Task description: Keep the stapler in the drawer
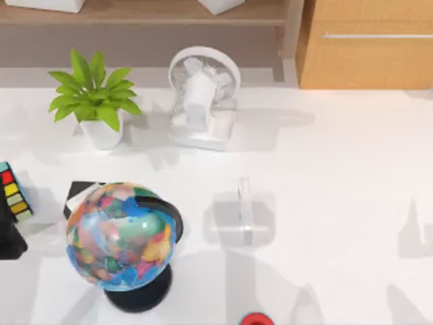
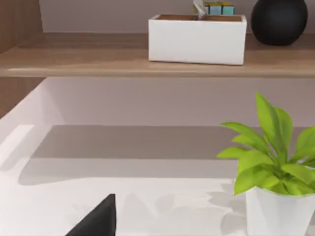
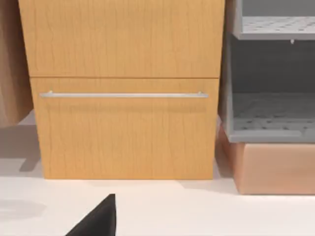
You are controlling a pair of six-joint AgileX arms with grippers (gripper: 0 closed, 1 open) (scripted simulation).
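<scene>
White on white makes the stapler (image 1: 245, 211) hard to read: it lies near the middle of the table (image 1: 352, 169), its narrow bar pointing from the far edge toward the near edge over a pale flat base that barely separates from the surface. The drawer (image 1: 369, 59) sits at the far right corner, closed, its orange-brown wood front flush and its silver handle (image 1: 376, 36) running level across it; the top view cuts off its upper part and right end. In the right wrist view the drawer front (image 3: 125, 129) faces the camera with the handle (image 3: 123, 95) across it, and a grey rack (image 3: 273, 78) stands beside it on a tan block (image 3: 275, 167).

A globe (image 1: 120, 233) stands by the near left edge, covering most of a dark flat item behind it. A fan (image 1: 201, 95) and a plant (image 1: 95, 101) stand along the far edge, under a shelf (image 1: 149, 12). A multicoloured block (image 1: 13, 193) is cut by the left edge, and a red object (image 1: 256, 319) by the near edge.

The right half of the table, between stapler and drawer, is bare white surface.

Each wrist view shows a dark wedge at its frame edge; whether the left or right gripper is spread or pressed together, I cannot tell. The left wrist view faces the plant (image 2: 275, 167) and a white box (image 2: 197, 39) on the shelf (image 2: 74, 61).
</scene>
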